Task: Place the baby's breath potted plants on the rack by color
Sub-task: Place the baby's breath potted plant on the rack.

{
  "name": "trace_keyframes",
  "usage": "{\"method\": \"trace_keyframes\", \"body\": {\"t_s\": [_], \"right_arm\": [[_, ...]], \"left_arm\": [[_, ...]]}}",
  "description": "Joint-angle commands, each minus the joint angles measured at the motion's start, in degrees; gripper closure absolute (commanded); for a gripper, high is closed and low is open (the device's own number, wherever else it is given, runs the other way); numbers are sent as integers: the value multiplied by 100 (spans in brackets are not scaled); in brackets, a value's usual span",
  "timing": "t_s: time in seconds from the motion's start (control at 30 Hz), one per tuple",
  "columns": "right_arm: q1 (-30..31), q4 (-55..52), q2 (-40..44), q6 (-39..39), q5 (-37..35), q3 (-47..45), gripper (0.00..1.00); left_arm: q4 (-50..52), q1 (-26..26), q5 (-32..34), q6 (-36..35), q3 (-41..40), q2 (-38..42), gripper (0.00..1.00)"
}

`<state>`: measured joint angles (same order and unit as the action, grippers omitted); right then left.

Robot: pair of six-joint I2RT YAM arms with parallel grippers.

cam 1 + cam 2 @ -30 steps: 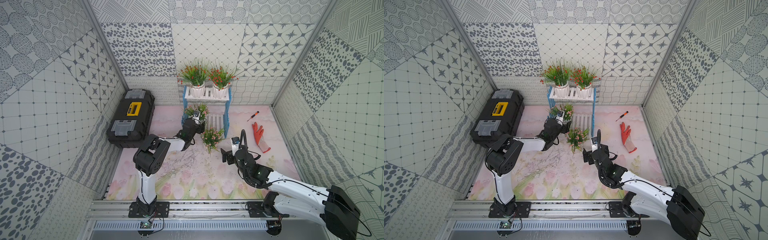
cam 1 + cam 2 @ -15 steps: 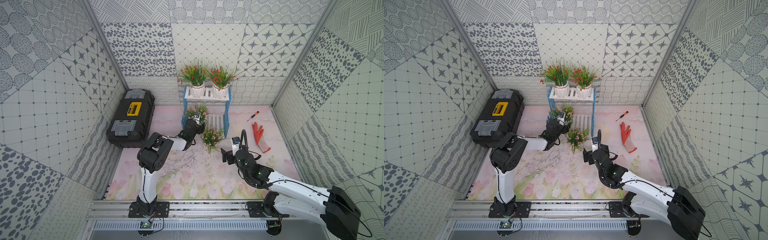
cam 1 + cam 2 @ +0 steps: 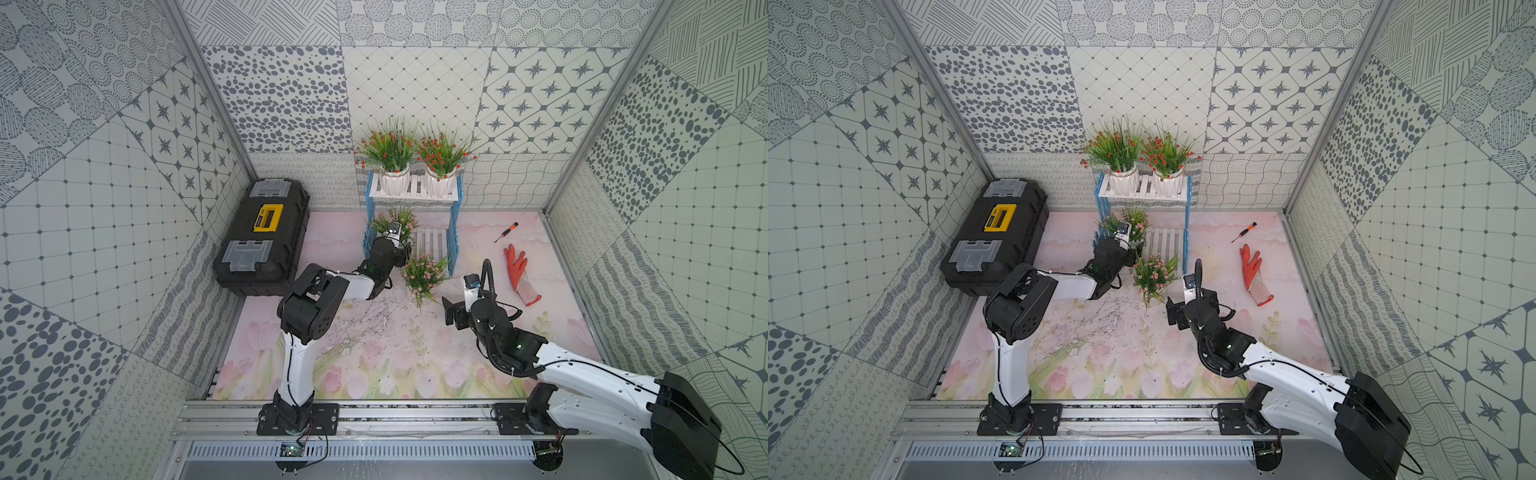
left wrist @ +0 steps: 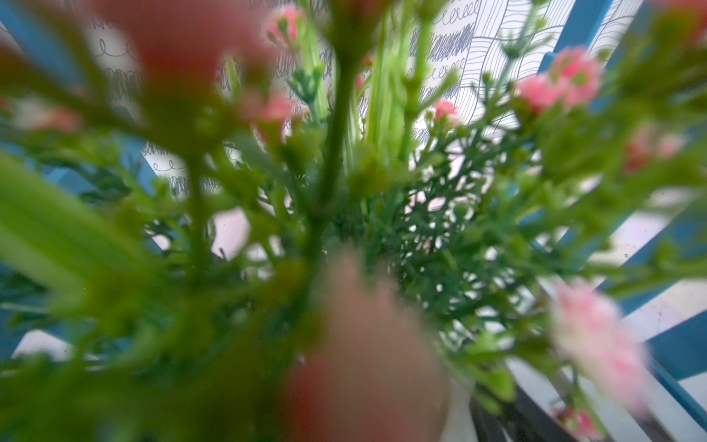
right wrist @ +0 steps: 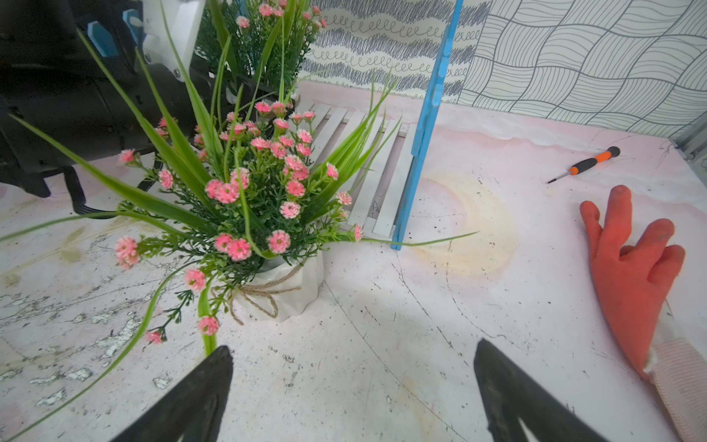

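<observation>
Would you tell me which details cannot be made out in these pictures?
Left gripper: jaws hidden in both top views by its wrist and the pink-flowered plant on the rack's lower shelf; left wrist view is largely covered by foliage.
Orange glove: cuff cut off by the right wrist view's edge.
Screwdriver tip: too small in both top views.

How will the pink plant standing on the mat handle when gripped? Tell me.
The pink plant looks top-heavy: foliage far wider than its white pot, so it may tip. Long leaves seem floppy. Smooth pot might slip.
</observation>
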<state>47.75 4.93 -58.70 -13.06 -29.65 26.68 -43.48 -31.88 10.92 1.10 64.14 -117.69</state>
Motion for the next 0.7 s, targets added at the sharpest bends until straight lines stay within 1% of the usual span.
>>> {"method": "trace_keyframes", "body": {"t_s": [0.0,0.07,0.33,0.37,0.4,0.53,0.67], "right_arm": [[-37,148,84,3,-23,82,2],[-36,157,74,5,-10,78,2],[-37,197,-41,10,51,144,2],[-36,217,-55,6,56,145,2],[-38,225,-68,12,64,145,2],[-29,233,-76,4,82,161,2],[-36,245,-41,-14,82,146,2]], "left_arm": [[-714,-11,43,72,-83,127,18],[-752,-20,22,86,-137,166,13],[-700,-46,29,-60,-174,296,7],[-675,-49,16,-47,-167,305,5],[-663,-47,11,-47,-164,315,2],[-592,-51,66,6,-205,396,1],[-569,-64,86,16,-325,661,2]]}}
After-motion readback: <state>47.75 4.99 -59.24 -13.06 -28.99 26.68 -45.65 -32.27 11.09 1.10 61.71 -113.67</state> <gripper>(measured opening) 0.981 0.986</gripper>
